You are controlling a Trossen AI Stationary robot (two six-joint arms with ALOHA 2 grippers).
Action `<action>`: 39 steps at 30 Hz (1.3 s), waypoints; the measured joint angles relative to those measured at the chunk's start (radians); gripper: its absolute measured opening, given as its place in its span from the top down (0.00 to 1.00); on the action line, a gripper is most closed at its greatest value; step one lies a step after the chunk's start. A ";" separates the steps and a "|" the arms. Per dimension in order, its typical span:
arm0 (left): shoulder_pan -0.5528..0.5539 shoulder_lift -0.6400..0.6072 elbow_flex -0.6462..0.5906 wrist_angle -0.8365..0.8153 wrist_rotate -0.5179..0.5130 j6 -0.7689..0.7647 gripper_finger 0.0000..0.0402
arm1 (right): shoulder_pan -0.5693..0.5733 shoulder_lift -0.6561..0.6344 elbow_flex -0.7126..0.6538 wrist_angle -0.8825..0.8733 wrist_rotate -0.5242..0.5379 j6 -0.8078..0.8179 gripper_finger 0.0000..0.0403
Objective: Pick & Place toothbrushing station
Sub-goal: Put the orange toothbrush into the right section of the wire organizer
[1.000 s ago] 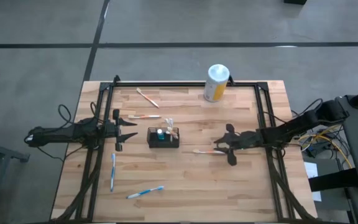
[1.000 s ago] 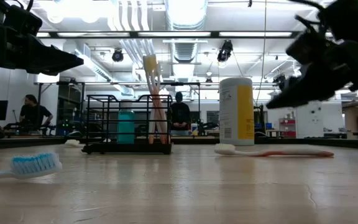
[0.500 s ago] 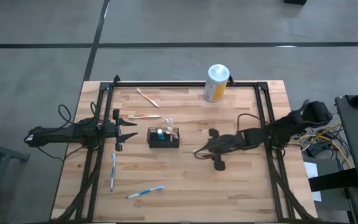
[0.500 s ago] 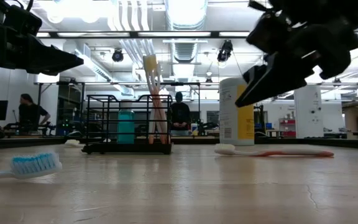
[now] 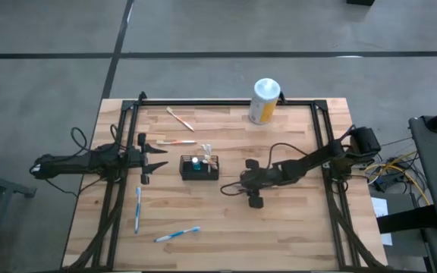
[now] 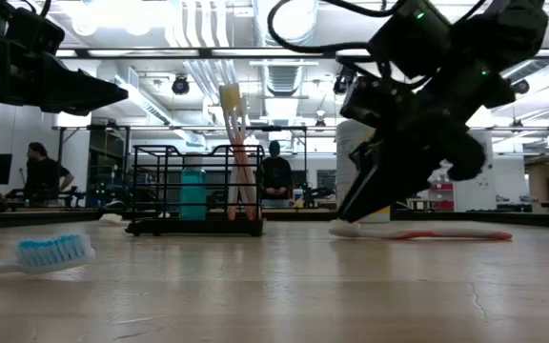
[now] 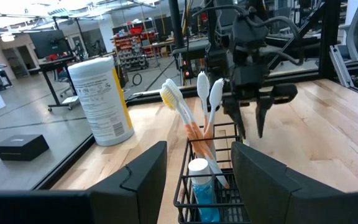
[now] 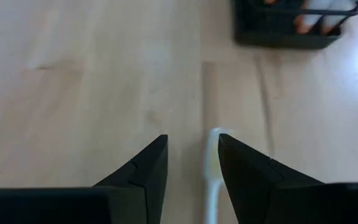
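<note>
Right hand (image 5: pixel 231 189): low over the worktop (image 5: pixel 302 227), fingers (image 8: pixel 143 168) parted, holding nothing, one each side of a toothbrush head (image 8: pixel 215 138)
Toothbrush (image 6: pixel 427 232): flat on the worktop, orange handle
Basket (image 5: pixel 199 167): just beyond the right hand, mid-worktop, brushes upright inside
Left hand (image 5: pixel 158 158): open, empty, hanging beside the basket
Canister (image 5: pixel 264 101): far edge

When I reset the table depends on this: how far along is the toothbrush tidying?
Done: several toothbrushes and a teal tube stand in the basket. In hand: the right gripper, jaws open, straddles the orange-handled toothbrush, not yet gripped. Left: four loose toothbrushes on the table; the left gripper waits beside the basket.
</note>
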 joint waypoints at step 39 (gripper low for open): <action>0.000 0.003 0.000 0.000 0.000 0.000 0.54 | -0.032 0.113 0.013 0.102 0.023 0.005 0.69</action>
